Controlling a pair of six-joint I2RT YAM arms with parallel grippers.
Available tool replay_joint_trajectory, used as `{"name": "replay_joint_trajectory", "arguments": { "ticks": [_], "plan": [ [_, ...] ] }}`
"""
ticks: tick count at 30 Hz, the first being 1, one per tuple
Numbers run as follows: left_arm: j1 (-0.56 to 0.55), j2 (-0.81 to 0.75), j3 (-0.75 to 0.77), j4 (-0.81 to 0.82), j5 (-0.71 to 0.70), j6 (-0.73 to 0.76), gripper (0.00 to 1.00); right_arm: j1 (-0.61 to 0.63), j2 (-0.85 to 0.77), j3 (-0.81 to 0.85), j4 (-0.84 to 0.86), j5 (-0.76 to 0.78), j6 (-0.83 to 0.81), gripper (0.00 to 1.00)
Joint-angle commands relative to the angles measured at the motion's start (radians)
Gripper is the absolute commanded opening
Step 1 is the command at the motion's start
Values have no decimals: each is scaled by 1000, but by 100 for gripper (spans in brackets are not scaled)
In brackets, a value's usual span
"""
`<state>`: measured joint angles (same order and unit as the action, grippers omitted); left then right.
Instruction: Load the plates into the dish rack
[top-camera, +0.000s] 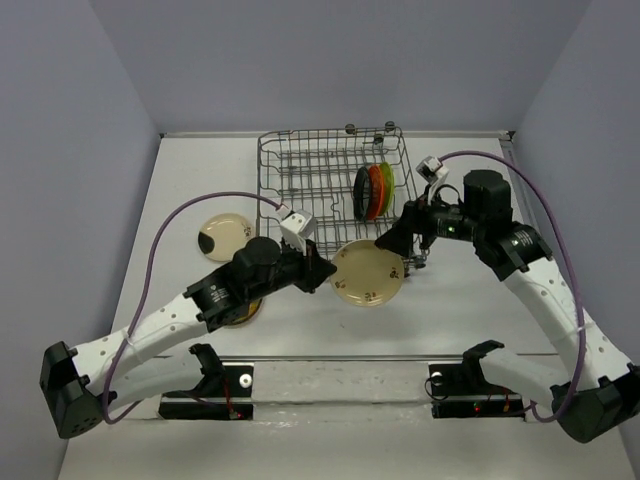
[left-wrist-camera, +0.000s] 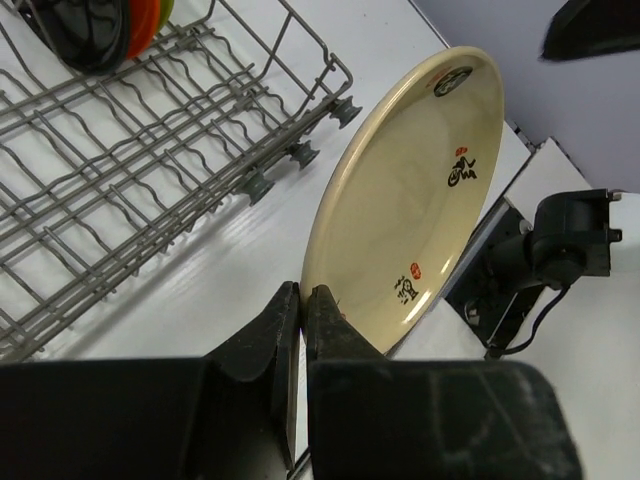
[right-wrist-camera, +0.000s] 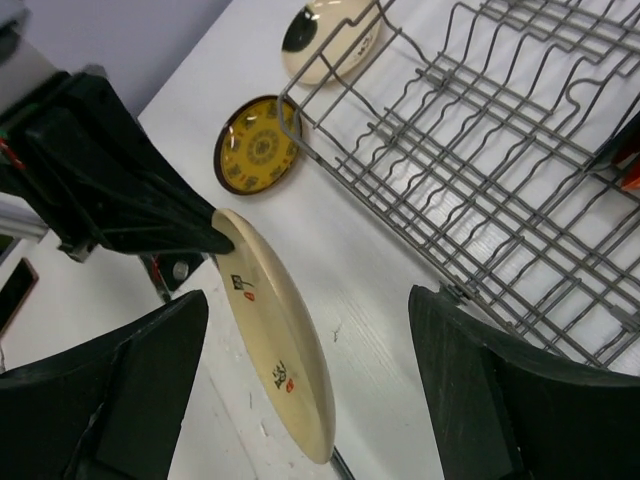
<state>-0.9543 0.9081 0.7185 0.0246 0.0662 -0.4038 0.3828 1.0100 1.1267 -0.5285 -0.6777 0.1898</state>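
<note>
While beige plate (top-camera: 367, 273) tilts, dish rack (top-camera: 305, 165) adjacent.

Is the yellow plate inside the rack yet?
No, the dark yellow plate lies flat on the table, outside the dish rack.

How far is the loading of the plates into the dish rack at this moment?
Done: the black plate, orange-red plate and lime green plate stand in the dish rack. In hand: the left pincer grips the beige plate by its rim; the open right pincer is close to it. Left: the cream plate and dark yellow plate on the table.
</note>
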Motion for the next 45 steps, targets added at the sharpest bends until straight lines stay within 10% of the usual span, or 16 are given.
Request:
{"name": "replay_joint_trajectory", "arguments": {
  "ticks": [1, 7, 11, 13, 19, 28, 35, 45],
  "plan": [
    [31, -41, 105, -23, -3, 86, 5, 59, 38, -31, 58, -37, -38, 83],
    [71, -47, 153, -66, -26, 132, 5, 221, 65, -32, 90, -56, -85, 72],
    [78, -72, 168, -83, -115, 152, 17, 246, 102, -5, 154, 63, -40, 7],
    [78, -98, 182, -109, -201, 190, 56, 246, 120, 19, 177, 139, 12, 7],
    [80, -262, 193, -115, -695, 304, 99, 246, 301, 212, 154, 482, 132, 7],
    [89, -451, 41, -32, -776, 281, 99, 277, 632, 508, 73, 1078, 276, 7],
    [230, -394, 47, -32, -520, 211, 99, 343, 843, 674, 15, 1443, 300, 7],
    [232, -413, 44, -32, -526, 201, 99, 352, 949, 697, -30, 1546, 269, 7]
  ]
}}
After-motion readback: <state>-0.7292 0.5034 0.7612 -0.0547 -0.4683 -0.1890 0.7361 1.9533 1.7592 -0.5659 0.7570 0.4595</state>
